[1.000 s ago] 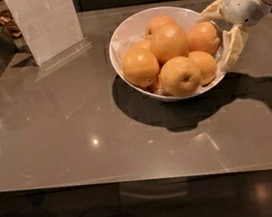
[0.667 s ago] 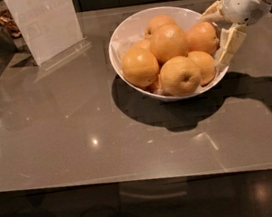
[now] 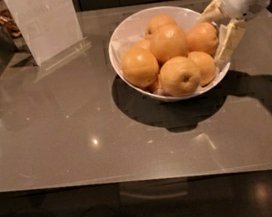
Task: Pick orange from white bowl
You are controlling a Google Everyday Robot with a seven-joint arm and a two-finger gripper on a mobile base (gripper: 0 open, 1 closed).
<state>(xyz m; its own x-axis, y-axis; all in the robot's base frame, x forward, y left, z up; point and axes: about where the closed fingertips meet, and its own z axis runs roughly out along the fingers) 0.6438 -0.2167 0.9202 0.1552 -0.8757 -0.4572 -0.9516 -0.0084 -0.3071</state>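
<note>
Here, jaws spread at white bowl (image 3: pixel 120 38) rim, just beside orange (image 3: pixel 202 38)

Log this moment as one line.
pincer: open, at white bowl right rim | rightmost orange: in bowl, beside pincer | pick: not yet done

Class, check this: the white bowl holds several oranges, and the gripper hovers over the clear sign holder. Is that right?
No. The camera view shows the gripper at the white bowl, by its rim at the picture's right, jaws open beside the orange there, not over the sign holder. The rest stands.
</note>
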